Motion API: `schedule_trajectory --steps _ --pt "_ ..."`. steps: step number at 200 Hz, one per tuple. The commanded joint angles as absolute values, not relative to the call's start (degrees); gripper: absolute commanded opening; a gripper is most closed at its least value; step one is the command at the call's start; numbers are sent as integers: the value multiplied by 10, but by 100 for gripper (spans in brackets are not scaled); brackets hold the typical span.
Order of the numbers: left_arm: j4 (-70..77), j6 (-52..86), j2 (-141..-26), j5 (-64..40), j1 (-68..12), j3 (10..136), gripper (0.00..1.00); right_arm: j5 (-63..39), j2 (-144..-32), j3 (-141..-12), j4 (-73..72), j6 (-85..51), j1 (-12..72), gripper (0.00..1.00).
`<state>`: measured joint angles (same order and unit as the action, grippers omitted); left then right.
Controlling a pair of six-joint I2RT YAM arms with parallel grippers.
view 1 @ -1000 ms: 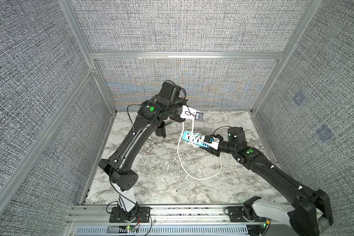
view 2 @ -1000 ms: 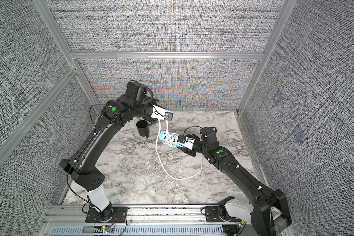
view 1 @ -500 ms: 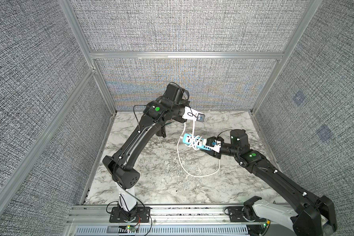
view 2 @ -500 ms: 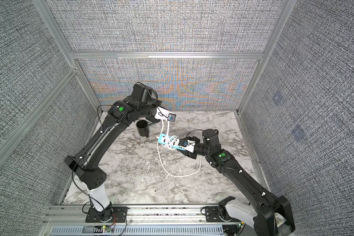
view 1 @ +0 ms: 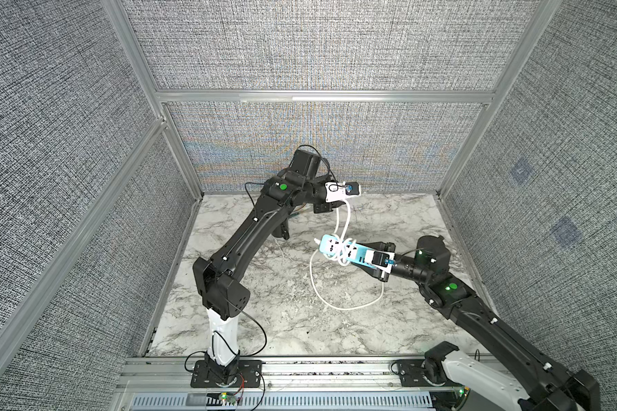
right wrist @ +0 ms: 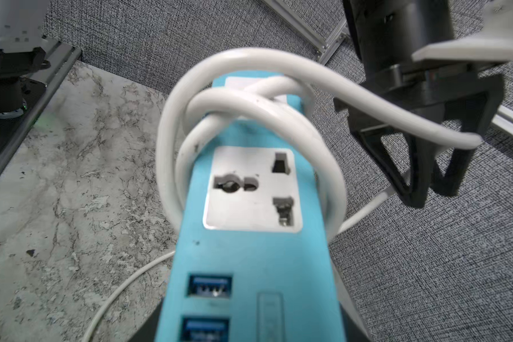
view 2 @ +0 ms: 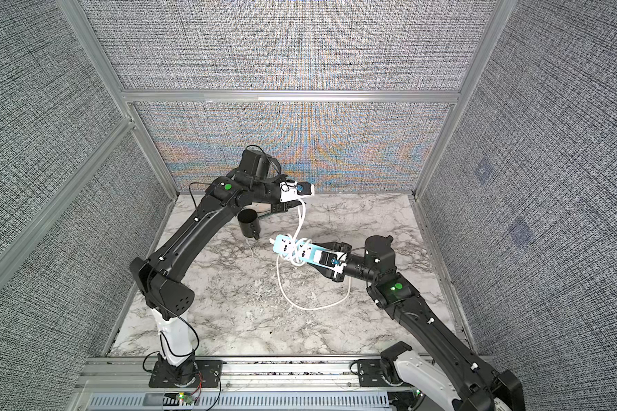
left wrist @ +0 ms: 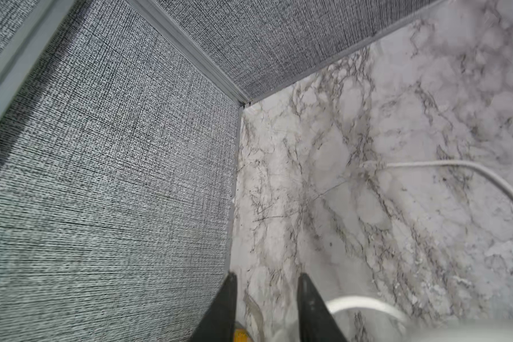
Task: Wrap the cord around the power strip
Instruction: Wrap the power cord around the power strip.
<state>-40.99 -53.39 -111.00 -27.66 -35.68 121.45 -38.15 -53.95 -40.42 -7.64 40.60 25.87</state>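
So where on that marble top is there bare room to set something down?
The table is bare along its front edge, between the left arm's base and the cord loop, and in the far right corner beyond the right arm. It's crowded mid-table under the power strip and around the black cup at the far left.

Light-blue power strip (view 1: 360, 255) mid-frame, raised, sockets up; thick white cord (right wrist: 249, 62) coiled loosely round it, slack looping below.
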Motion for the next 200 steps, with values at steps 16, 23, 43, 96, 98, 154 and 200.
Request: schedule_trajectory --steps 16,23,43,96,98,154,200 --pt "-234 -354 -1089 -377 -348 1104 59 -409 -544 -415 -142 380 257 0" --pt "-209 -335 -1085 -378 -346 1086 62 -410 -546 -416 -142 379 256 0" --pt "-162 -284 -1075 -386 -335 1051 67 -422 -543 -406 -175 352 249 0" --pt "17 -139 -1076 -470 -321 921 71 -444 -546 -398 -252 296 229 0" --pt "20 -135 -1077 -472 -321 918 71 -444 -547 -398 -253 296 228 0" --pt "185 -51 -1053 -448 -309 772 73 -438 -558 -409 -292 260 208 0" --pt "211 -55 -1031 -433 -309 684 73 -437 -572 -429 -291 256 196 0"
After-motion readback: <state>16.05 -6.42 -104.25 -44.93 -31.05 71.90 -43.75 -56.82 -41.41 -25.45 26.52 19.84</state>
